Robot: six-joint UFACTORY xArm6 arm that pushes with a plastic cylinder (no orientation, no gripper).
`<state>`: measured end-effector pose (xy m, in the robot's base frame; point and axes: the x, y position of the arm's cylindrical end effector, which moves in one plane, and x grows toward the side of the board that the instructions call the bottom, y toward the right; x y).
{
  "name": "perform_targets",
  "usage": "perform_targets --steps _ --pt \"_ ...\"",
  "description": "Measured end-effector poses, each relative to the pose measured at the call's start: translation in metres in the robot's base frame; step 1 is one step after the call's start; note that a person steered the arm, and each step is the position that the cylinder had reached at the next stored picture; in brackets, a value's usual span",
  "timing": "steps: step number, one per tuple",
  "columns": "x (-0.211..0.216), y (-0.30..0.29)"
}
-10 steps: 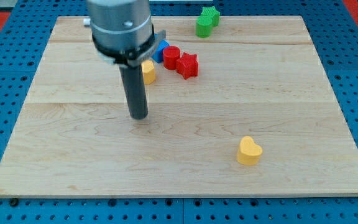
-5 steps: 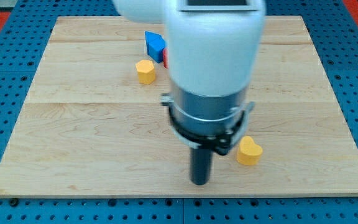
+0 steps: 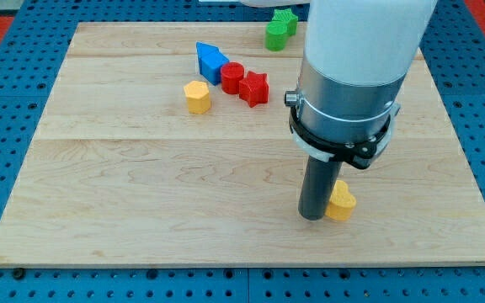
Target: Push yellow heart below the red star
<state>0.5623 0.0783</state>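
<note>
The yellow heart (image 3: 341, 203) lies near the view's bottom right of the wooden board. My tip (image 3: 312, 215) stands right against the heart's left side and hides part of it. The red star (image 3: 254, 88) sits in the upper middle of the board, far up and to the left of the heart, touching a red cylinder (image 3: 231, 77).
A blue block (image 3: 210, 61) sits left of the red cylinder. A yellow hexagon block (image 3: 197, 96) lies below it. Two green blocks (image 3: 279, 29) stand at the board's top edge. The arm's large white and grey body (image 3: 352, 76) covers the board's right middle.
My tip has moved from the board's left middle down and to the right, and now stands against the yellow heart's left side. The heart has hardly shifted.
</note>
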Motion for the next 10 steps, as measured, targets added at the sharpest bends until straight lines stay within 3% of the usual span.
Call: perform_targets --steps 3,8,10 --pt "0.031 0.042" --pt "-0.047 0.039" --pt "-0.031 0.023"
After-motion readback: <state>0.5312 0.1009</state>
